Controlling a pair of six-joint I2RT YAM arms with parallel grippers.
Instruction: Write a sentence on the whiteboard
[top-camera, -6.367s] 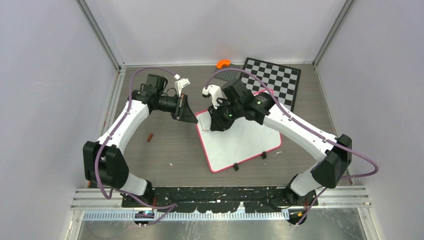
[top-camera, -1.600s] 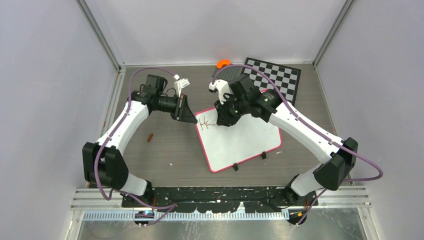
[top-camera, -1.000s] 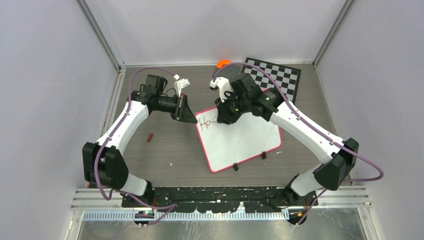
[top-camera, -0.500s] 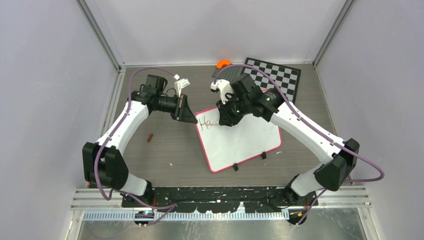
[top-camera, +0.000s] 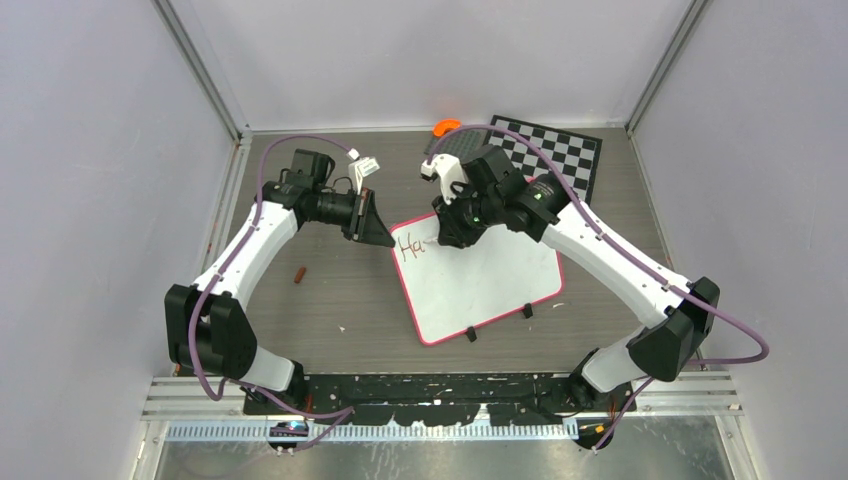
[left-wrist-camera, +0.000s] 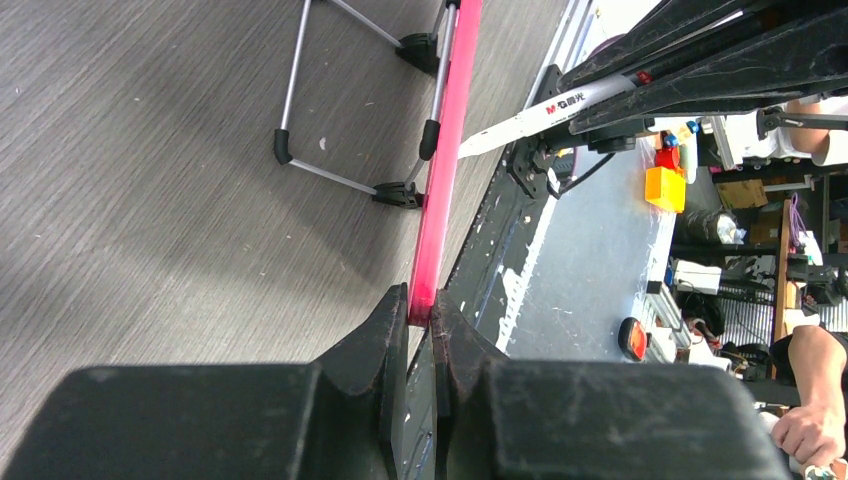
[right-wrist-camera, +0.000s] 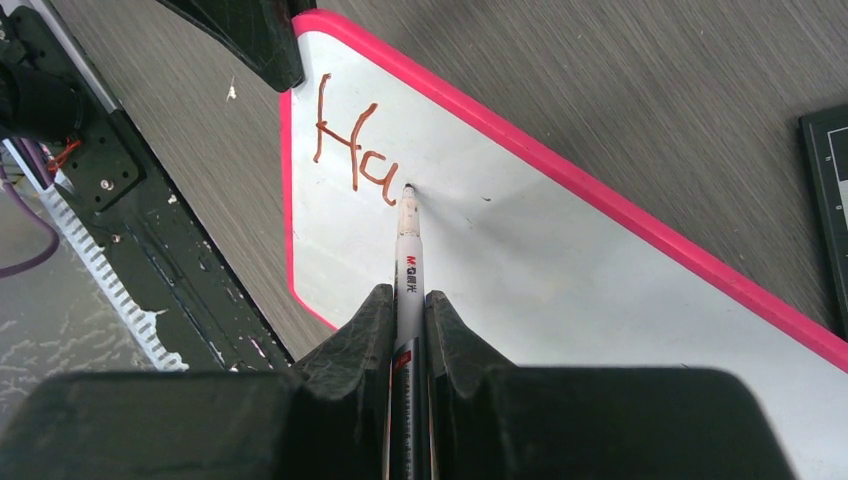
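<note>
I see the whiteboard (top-camera: 490, 285) raised above the table (top-camera: 330, 300), its edge in my left gripper, right of centre and turned askew, so one corner points toward the far left. It is a white rectangle with rounded corners and a thin pink-red frame. Two black clip feet show on its near edge, and the left wrist view shows thin wire legs with black tips under the frame. Of the sentence (right-wrist-camera: 350, 145) I read only "Ha", in red-brown strokes at the far-left corner. The rest of the surface is blank.
</note>
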